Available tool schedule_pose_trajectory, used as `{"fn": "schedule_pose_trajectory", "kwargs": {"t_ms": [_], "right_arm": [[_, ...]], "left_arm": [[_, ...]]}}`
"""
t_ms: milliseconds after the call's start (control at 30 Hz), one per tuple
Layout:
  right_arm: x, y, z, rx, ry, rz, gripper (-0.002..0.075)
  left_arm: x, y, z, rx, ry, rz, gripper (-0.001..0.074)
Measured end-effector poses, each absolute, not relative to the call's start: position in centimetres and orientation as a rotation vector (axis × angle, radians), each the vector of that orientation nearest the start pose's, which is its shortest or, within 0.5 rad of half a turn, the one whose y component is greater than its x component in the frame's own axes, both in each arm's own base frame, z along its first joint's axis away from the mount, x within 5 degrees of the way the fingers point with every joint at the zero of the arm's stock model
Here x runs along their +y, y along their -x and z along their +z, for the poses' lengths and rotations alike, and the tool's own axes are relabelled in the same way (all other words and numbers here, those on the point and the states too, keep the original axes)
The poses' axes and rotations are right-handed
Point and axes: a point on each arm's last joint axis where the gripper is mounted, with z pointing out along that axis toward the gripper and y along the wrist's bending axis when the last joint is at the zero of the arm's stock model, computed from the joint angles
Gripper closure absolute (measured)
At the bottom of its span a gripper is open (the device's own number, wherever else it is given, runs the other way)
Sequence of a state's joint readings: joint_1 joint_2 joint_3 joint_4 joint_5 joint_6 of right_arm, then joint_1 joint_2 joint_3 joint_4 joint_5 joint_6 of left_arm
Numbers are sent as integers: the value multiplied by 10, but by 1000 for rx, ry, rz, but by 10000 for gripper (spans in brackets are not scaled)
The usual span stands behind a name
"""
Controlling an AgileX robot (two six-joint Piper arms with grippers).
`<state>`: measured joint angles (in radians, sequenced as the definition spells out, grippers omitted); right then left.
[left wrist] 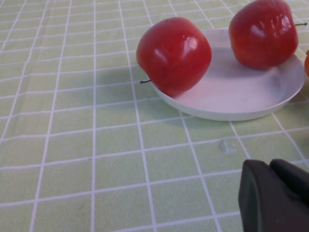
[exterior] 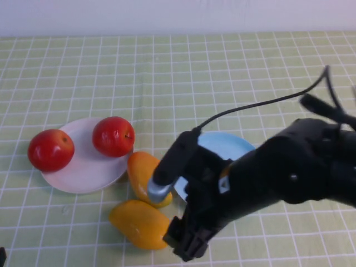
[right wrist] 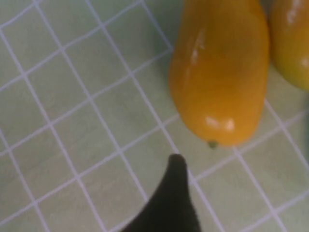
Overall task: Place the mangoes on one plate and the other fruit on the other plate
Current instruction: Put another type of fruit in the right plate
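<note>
apples (exterior: 113,136) sit on the white plate (exterior: 83,175) at the table's (exterior: 222,72) left, one well inside it and the other on its left rim, while both mangoes (exterior: 139,223) lie on the green checked cloth between that plate and the light blue plate (exterior: 225,146), neither on a plate. the right gripper (exterior: 189,243) hovers low just beside the nearer mango, touching nothing; whether its fingers stand apart or together cannot be told. the left gripper (left wrist: 275,195) is pressed together, holding nothing, low over the cloth near the white plate.
</note>
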<state>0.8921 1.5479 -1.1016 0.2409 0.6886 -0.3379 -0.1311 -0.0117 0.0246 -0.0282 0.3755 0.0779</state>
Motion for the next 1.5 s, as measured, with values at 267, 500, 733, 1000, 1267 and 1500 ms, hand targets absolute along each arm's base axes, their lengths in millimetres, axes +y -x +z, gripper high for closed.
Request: {"fn": "schedule_pose_trajectory", "kwargs": {"t_ms": [267, 500, 733, 1000, 1267, 1500], "right_arm": [[321, -211, 241, 2173, 1515, 434, 56], [346, -229, 203, 2192, 1577, 376, 50], [357, -238, 173, 2205, 1637, 314, 50], [358, -241, 174, 2161, 1640, 287, 181], [341, -239, 244, 2219, 1300, 371, 181], [271, -297, 276, 2447, 616, 311, 181]], "left_arm": [[-8, -52, 172, 1864, -178, -64, 737], [-8, -52, 172, 1864, -178, -64, 737], [-8, -52, 172, 1864, -178, -64, 737], [-8, -52, 172, 1864, -178, -64, 737], [-8, -52, 172, 1864, -178, -64, 737], [-8, -52, 172, 1864, -178, -64, 737]]}}
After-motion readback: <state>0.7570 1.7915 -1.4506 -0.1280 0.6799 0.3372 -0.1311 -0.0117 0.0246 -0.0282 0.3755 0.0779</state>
